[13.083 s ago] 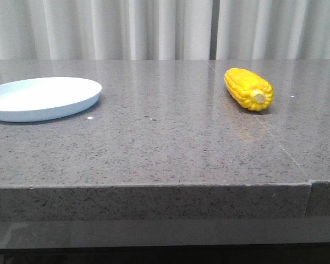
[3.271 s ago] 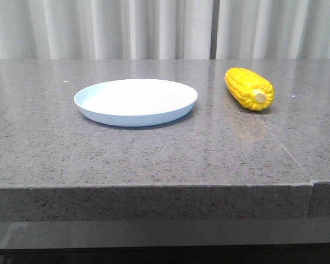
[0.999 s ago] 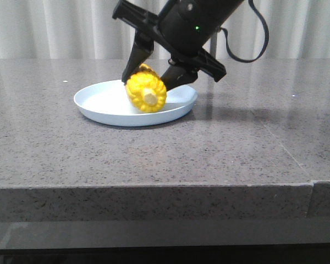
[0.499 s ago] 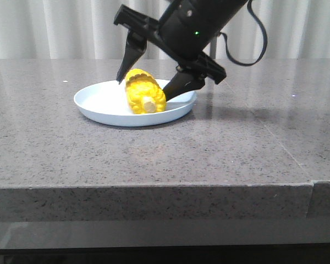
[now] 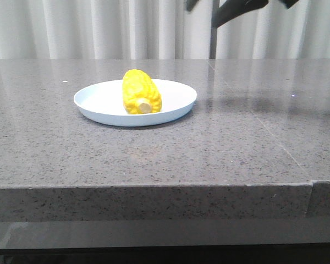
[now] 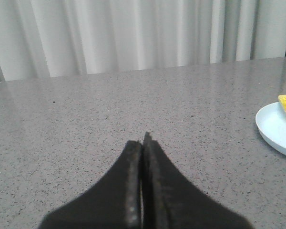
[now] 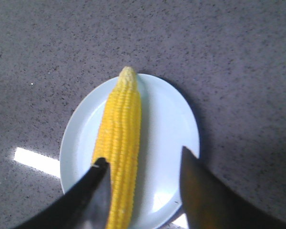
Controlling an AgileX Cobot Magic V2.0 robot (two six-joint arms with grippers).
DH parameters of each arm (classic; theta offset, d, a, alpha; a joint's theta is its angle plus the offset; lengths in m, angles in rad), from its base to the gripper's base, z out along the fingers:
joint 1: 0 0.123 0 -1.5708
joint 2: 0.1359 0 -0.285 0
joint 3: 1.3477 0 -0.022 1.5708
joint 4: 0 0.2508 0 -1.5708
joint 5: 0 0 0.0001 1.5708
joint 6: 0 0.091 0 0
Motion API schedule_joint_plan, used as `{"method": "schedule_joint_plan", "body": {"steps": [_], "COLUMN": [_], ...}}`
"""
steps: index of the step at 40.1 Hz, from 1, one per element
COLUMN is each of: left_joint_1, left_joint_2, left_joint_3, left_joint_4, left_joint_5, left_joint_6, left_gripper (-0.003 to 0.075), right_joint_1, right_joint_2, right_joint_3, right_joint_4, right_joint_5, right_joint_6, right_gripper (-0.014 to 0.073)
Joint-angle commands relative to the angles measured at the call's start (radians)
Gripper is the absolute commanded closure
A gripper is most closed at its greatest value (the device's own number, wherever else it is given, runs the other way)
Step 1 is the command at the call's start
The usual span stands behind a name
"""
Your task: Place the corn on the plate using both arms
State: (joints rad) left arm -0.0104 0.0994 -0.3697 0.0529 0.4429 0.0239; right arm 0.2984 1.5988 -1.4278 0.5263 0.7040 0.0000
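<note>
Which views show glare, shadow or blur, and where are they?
Front view: the arm at the top edge is smeared by motion, and a soft shadow lies on the table right of the plate. Right wrist view: a bright streak of glare on the stone beside the plate, the open right gripper blurred, the corn sharp. Left wrist view: the shut left gripper out of focus.

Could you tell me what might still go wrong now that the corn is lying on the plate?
The corn is round and lies free on the shallow plate, so a knock could roll it over the low rim. The open right hand hangs up and to the right of it; dropping again could hit the cob or tip the plate. The left hand, shut, sits high over the table beside the plate and could nudge it by swinging down that way.
</note>
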Motion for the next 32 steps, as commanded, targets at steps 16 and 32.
{"method": "schedule_joint_plan", "body": {"steps": [16,32], "left_joint_1": [-0.006,-0.006], "left_joint_2": [0.010,0.010], "left_joint_3": [-0.027,-0.027], "left_joint_4": [-0.010,-0.010], "left_joint_5": [-0.087,-0.087], "left_joint_6": [0.000,0.000], "left_gripper": [0.0741,0.0741], "right_joint_1": [-0.107,-0.107], "right_joint_2": [-0.284,-0.786], "right_joint_3": [0.052,0.637], "right_joint_4": [-0.353,-0.478], "right_joint_5": [0.086,-0.248], "right_joint_6": [-0.012,-0.011], "right_gripper": [0.0682,0.0683]}}
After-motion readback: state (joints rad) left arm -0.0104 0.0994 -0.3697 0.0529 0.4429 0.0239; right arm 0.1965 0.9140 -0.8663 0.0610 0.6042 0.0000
